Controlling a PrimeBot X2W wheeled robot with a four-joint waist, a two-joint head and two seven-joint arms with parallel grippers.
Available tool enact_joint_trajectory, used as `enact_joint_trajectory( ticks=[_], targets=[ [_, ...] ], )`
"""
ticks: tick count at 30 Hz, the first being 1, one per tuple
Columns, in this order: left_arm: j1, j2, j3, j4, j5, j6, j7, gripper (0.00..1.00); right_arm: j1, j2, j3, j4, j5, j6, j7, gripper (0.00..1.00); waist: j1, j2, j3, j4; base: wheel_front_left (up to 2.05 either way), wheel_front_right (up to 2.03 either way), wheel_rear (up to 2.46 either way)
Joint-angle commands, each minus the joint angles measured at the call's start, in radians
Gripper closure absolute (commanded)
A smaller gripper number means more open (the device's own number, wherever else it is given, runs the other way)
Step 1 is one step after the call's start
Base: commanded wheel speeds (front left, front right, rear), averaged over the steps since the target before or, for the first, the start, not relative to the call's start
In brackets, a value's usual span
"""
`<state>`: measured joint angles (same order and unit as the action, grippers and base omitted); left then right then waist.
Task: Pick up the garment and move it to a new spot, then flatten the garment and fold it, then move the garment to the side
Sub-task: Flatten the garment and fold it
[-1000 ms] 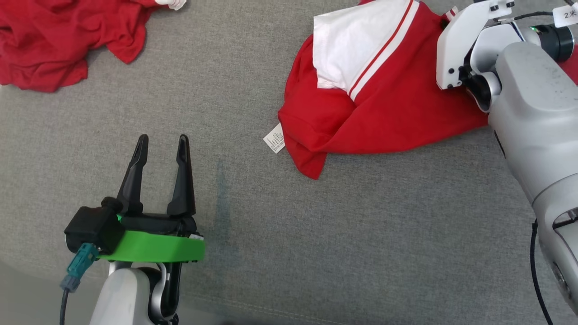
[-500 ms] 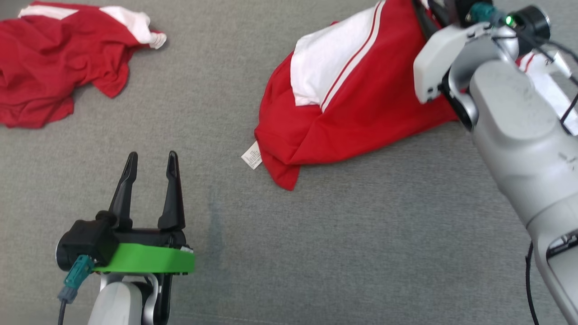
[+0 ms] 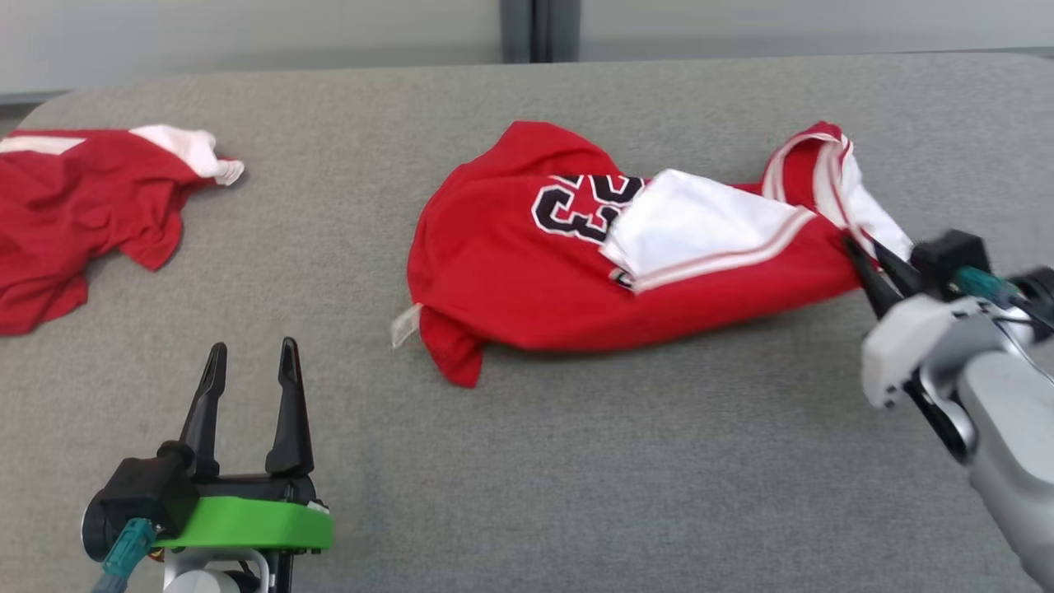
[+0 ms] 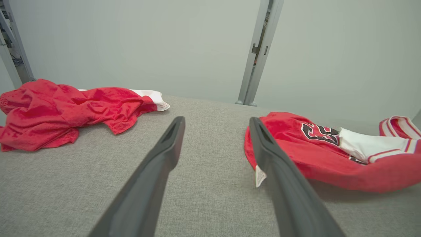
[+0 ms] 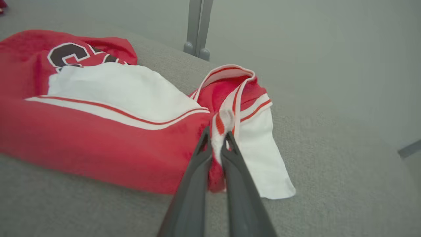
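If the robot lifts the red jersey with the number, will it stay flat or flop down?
Probably flop: the red jersey already lies crumpled in soft folds. It seems thin and light: the right tool nearly closes around its edge. It may drag on the fuzzy grey surface.

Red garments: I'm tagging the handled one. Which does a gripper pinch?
The jersey with the black number; the right gripper pinches its striped edge. The other garment lies apart, far left.

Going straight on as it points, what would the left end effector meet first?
Likely nothing: the left end effector points along bare grey fabric tabletop, between crumpled red garment and red numbered jersey.
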<state>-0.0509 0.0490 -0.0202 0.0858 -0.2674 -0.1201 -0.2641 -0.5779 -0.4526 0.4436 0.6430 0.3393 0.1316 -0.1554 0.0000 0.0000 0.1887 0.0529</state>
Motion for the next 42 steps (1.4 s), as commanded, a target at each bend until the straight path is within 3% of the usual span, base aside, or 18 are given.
enact_joint_trajectory(
  ticks=[1, 4, 5, 6, 7, 14, 19, 26, 35, 42],
  targets=[
    [0.01, 0.003, 0.005, -0.003, 0.003, -0.003, 0.0, 0.0, 0.048, -0.008, -0.044, -0.021, -0.009, -0.002, 0.012, 1.0, 0.0, 0.0, -0.034, -0.037, 0.0, 0.0, 0.0],
    [0.01, 0.003, 0.007, 0.0, 0.004, -0.004, 0.0, 0.0, 0.131, 0.004, -0.133, -0.05, -0.031, -0.002, 0.05, 1.0, 0.0, 0.0, -0.035, -0.042, 0.0, 0.0, 0.0],
    [0.009, 0.003, 0.006, 0.001, 0.003, -0.004, 0.0, 0.0, 0.16, 0.014, -0.169, -0.053, -0.039, -0.002, 0.075, 0.87, 0.0, 0.0, -0.035, -0.043, 0.0, 0.0, 0.0],
    [0.007, 0.003, 0.006, 0.002, 0.004, -0.004, 0.0, 0.0, 0.18, 0.023, -0.193, -0.059, -0.053, -0.002, 0.092, 0.47, 0.0, 0.0, -0.035, -0.043, 0.0, 0.0, 0.0],
    [0.006, 0.003, 0.005, 0.003, 0.004, -0.004, 0.0, 0.0, 0.199, 0.037, -0.23, -0.065, -0.065, -0.002, 0.114, 0.0, 0.0, 0.0, -0.035, -0.043, 0.0, 0.0, 0.0],
    [0.009, 0.003, 0.0, 0.012, 0.007, -0.006, 0.0, 0.0, 0.298, 0.128, -0.462, -0.106, -0.18, -0.002, 0.276, 0.0, 0.0, 0.0, -0.047, -0.037, 0.0, 0.0, 0.0],
    [0.023, 0.003, 0.007, 0.013, 0.007, -0.005, 0.0, 0.0, 0.305, 0.215, -0.556, -0.258, -0.209, -0.002, 0.296, 0.0, 0.0, 0.0, -0.059, -0.038, 0.0, 0.0, 0.0],
    [0.006, 0.002, 0.003, 0.005, -0.002, -0.004, 0.0, 0.0, 0.185, 0.258, -0.464, -0.323, -0.165, -0.002, 0.459, 0.0, 0.0, 0.0, -0.035, -0.035, 0.0, 0.0, 0.0],
    [-0.041, 0.002, -0.031, 0.005, -0.009, -0.007, 0.0, 0.0, -0.061, 0.24, -0.37, -0.124, -0.104, -0.002, 0.612, 0.0, 0.0, 0.0, 0.034, 0.025, 0.0, 0.0, 0.0],
    [-0.065, 0.002, -0.041, 0.008, -0.012, -0.008, 0.0, 0.0, -0.179, 0.211, -0.328, 0.023, -0.101, -0.002, 0.605, 0.0, 0.0, 0.0, 0.084, 0.069, 0.0, 0.0, 0.0]
  ],
)
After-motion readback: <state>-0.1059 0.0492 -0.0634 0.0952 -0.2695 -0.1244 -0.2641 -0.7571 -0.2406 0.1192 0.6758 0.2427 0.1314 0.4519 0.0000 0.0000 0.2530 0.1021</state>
